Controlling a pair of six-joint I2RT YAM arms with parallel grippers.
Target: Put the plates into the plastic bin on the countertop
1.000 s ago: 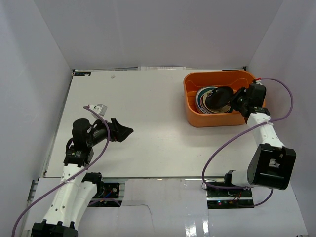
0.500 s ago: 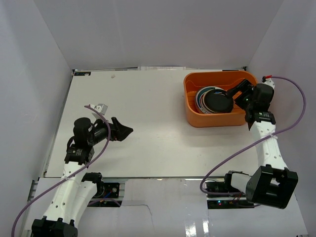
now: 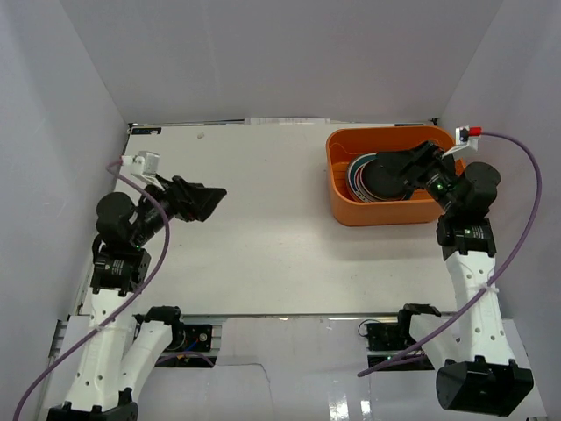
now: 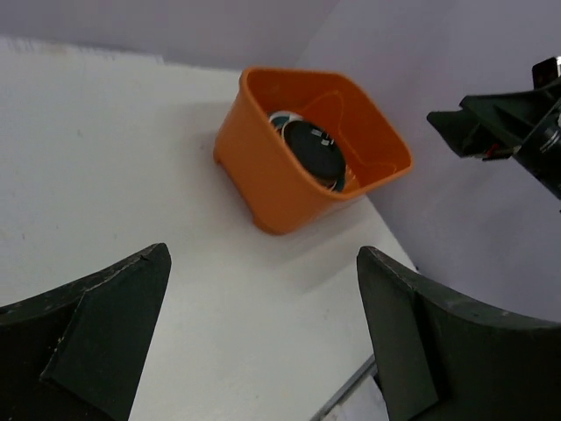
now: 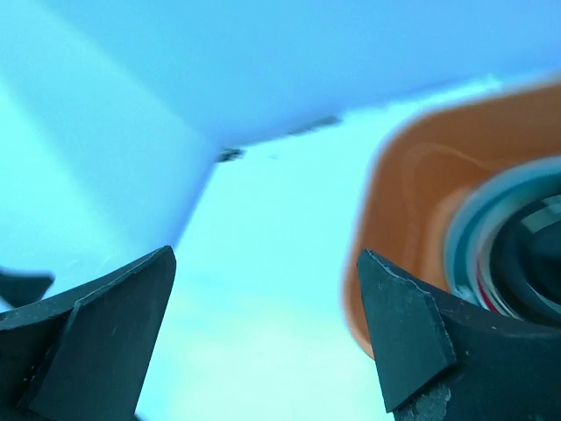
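The plates (image 3: 366,178) are stacked inside the plastic bin (image 3: 344,207), which stands at about two o'clock on the countertop (image 3: 263,228), close to the far right corner. A glossy black plate (image 3: 386,180) is laid flat on top of the stack. Only coloured rims of the others are shown beneath it, toward nine o'clock, so their number cannot be counted.

A second ago this black plate was held tilted over the bin in clenched jaws. It has since been let go and has settled level on the pile. The right gripper (image 3: 396,165) has been lifted clear and is now poised above the bin's three o'clock side, jaws released and spread wide, with nothing between them. This is confirmed by the right wrist view, where only blurred bin and tabletop are seen between the fingers.

The left gripper (image 3: 209,202) has been raised and swung toward ten o'clock of its former spot. It is kept well apart from the bin at the table's nine o'clock side, jaws wide and empty.

No plate is seen on the countertop outside the bin. The placing is therefore judged to be finished, or very nearly so, with the arms apparently being withdrawn.
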